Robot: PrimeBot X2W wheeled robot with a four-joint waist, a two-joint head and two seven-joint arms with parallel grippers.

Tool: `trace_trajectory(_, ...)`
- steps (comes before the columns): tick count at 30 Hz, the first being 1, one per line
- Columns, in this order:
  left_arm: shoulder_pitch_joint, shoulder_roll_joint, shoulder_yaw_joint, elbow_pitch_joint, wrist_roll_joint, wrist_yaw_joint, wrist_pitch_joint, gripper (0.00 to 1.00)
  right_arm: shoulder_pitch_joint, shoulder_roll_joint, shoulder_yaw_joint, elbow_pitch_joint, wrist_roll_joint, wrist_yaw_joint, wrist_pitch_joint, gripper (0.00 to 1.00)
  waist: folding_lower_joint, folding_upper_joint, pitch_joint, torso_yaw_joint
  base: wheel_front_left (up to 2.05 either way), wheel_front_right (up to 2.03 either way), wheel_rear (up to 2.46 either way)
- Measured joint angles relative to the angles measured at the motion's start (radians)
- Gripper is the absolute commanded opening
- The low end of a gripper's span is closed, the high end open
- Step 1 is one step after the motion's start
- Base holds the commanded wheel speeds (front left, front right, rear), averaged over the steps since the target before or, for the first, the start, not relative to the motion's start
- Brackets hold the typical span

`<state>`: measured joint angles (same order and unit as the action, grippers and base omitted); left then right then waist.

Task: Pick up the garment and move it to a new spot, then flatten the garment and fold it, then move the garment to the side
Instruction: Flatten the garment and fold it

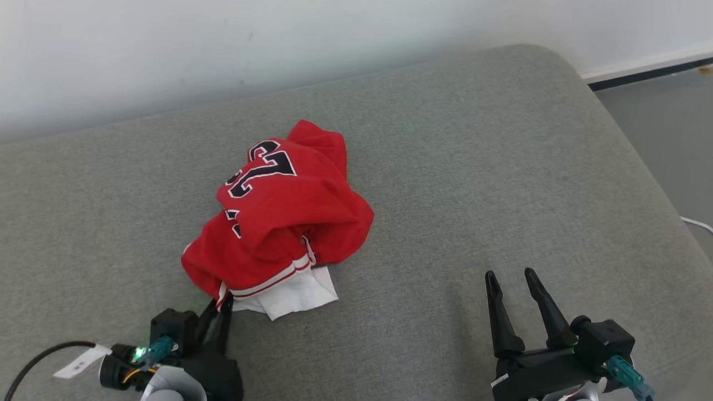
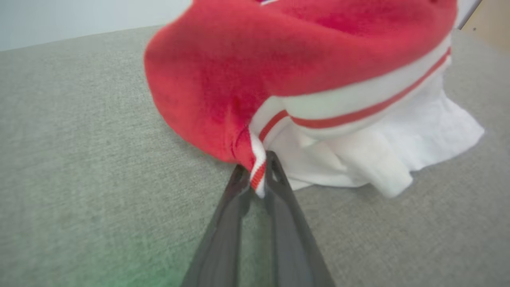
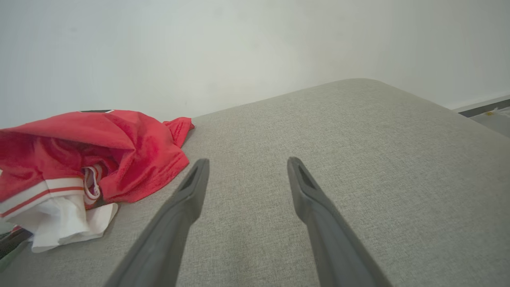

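Observation:
The garment (image 1: 281,214) is a red jersey with black numbers, white-and-red trim and a white lining, lying crumpled in a heap on the grey cushion (image 1: 445,184). My left gripper (image 1: 221,301) is at the heap's near left corner, shut on the striped hem of the garment (image 2: 258,175). The fingers (image 2: 279,187) pinch the trim between their tips. My right gripper (image 1: 509,275) rests open at the lower right, well clear of the garment (image 3: 91,159), with bare cushion between its fingers (image 3: 195,183).
The cushion's rounded right edge (image 1: 629,139) drops to a grey floor (image 1: 668,111) with a white cable (image 1: 699,224). A pale wall (image 1: 223,50) runs behind the cushion. A black cable and white tag (image 1: 78,359) trail from my left wrist.

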<state>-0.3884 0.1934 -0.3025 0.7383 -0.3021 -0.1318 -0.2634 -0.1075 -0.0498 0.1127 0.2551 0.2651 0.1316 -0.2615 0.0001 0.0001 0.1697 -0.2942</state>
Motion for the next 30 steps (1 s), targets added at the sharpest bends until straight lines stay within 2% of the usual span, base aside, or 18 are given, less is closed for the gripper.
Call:
trace_trajectory(7, 0.021, 0.003, 0.006, -0.093, -0.007, 0.0, 0.001, 0.0, 0.01, 0.0, -0.004, 0.006, 0.008, 0.0, 0.0, 1.0, 0.0, 0.0001, -0.015, 0.037, 0.0, 0.0, 0.0)
trace_trajectory(12, 0.089, 0.027, -0.015, -0.218, -0.009, 0.0, 0.001, 0.0, 0.035, 0.0, -0.004, 0.016, 0.014, 0.0, 0.0, 1.0, 0.0, 0.0, -0.035, 0.084, 0.0, 0.0, 0.0)
trace_trajectory(18, 0.208, 0.085, -0.029, -0.344, -0.042, 0.001, 0.015, 0.0, 0.052, 0.0, -0.006, 0.018, 0.018, 0.0, 0.0, 1.0, -0.0001, 0.0, -0.065, 0.154, 0.0, 0.0, 0.0)
trace_trajectory(26, 0.388, 0.136, -0.012, -0.623, -0.071, 0.074, 0.158, 0.0, 0.068, 0.0, -0.007, 0.022, 0.03, 0.0, 0.0, 1.0, -0.0002, 0.0, -0.097, 0.249, 0.0, 0.0, 0.0)
trace_trajectory(30, 0.459, 0.151, 0.005, -0.708, -0.105, 0.102, 0.213, 0.0, 0.069, 0.0, 0.0, 0.026, 0.03, 0.0, 0.0, 1.0, -0.0002, -0.0001, -0.109, 0.282, 0.0, 0.0, 0.0)
